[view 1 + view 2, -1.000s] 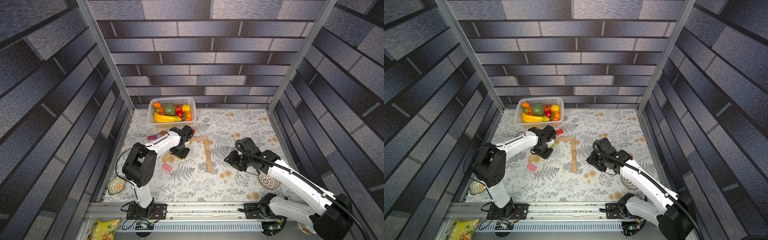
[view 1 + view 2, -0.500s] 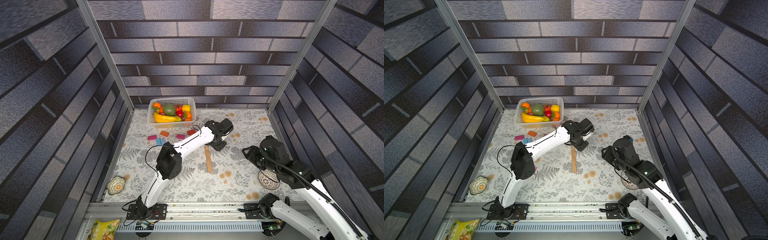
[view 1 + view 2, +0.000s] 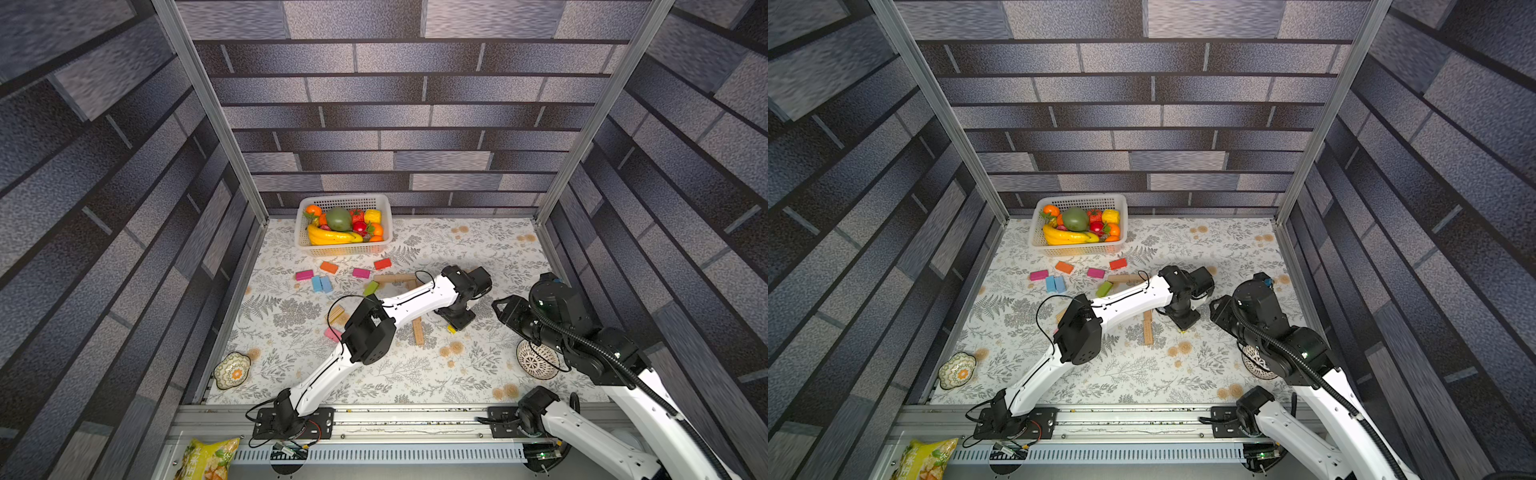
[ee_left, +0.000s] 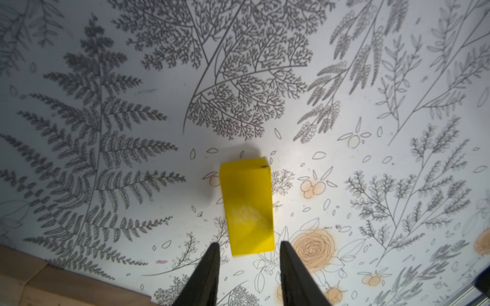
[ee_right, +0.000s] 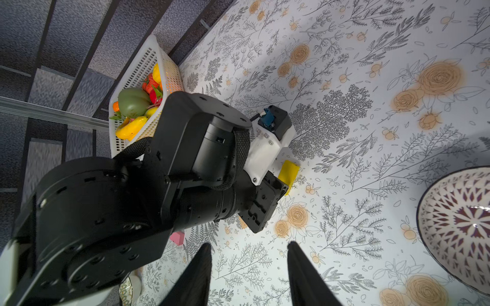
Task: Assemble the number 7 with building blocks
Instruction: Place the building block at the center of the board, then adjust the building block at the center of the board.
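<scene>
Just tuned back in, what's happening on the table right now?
The left arm reaches across the tan-block 7, hiding part of it. Its jaws are open around one end of a yellow block lying flat on the table beside the stem, not gripping it. The right arm hangs to the side, jaws open and empty. Other coloured blocks lie loose near the fruit basket.
</scene>
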You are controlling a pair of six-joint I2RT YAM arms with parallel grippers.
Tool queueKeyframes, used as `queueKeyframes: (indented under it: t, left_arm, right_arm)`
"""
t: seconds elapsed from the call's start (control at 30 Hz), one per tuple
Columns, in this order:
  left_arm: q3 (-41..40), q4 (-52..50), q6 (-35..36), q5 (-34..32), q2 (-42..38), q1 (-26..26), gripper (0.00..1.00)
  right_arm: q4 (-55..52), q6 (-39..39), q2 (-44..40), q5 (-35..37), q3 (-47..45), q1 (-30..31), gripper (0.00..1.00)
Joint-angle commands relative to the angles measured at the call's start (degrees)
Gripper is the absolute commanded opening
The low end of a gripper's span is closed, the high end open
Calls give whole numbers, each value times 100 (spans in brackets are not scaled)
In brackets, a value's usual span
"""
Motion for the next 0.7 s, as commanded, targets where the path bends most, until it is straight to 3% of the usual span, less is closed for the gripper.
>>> queueKeyframes:
  t: [0.0,0.2,0.4,0.53,0.67]
  left_arm:
    - [62,-128,-96,131,71,69,42]
    - [86,-145,-285,98,-212,172,60]
    - [-63,-403,-809,-49,-1315,915,64]
    - [-1235,-166,-1078,-94,-2669,1585,66]
    - [-2967,211,-1408,187,-4242,2396,67]
  right_arm:
    - [-257,121,-102,132,16,-27,48]
    - [-287,79,-103,129,67,-27,48]
    - [-801,86,437,106,444,-27,48]
    - [-738,-217,1379,-652,334,-25,51]
    - [-56,-390,2391,-1531,-225,-27,51]
